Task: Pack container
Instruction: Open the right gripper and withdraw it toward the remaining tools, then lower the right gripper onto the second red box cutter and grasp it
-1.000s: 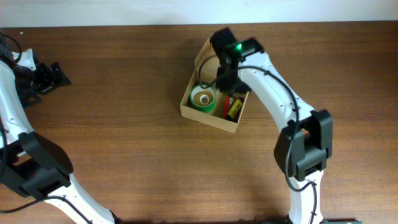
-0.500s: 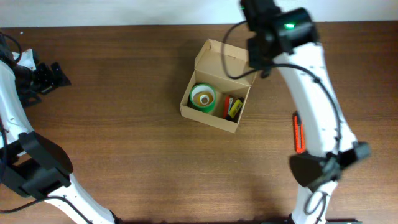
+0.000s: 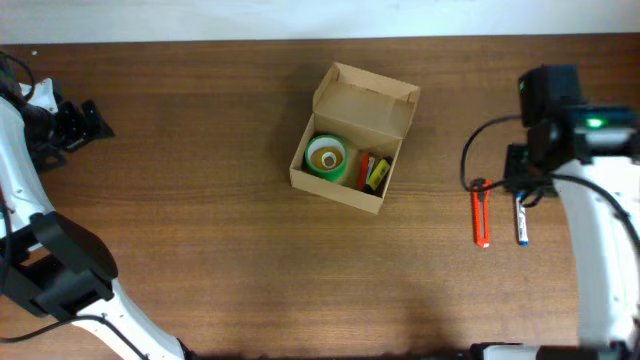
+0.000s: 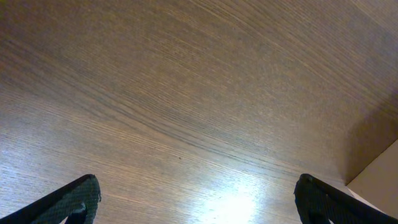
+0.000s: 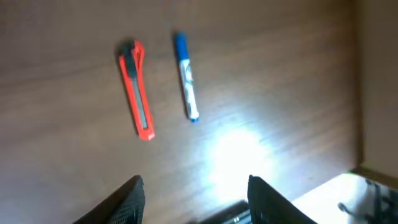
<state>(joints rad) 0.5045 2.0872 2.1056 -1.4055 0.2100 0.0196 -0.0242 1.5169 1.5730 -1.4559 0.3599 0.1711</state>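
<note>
The container (image 3: 366, 105), a tan cardboard box with its flap lid standing open, sits at the table's middle. Inside it lie a green tape roll (image 3: 327, 157) and small red and yellow items (image 3: 372, 173). My right gripper (image 3: 527, 188) hovers far right of the box, above an orange box cutter (image 3: 481, 213) and a blue-capped pen (image 3: 521, 222). In the right wrist view the cutter (image 5: 137, 89) and pen (image 5: 186, 76) lie side by side ahead of the gripper (image 5: 196, 193), which is open and empty. My left gripper (image 3: 88, 122) is at the far left, open (image 4: 198, 199) over bare wood.
The brown wooden table (image 3: 200, 230) ends at a pale wall strip along the back (image 3: 200, 18). A light table edge shows at the right in the right wrist view (image 5: 373, 186).
My right arm has swung from over the container to the table's right side, above the cutter and pen, and its jaws have widened. The left arm has not moved.
</note>
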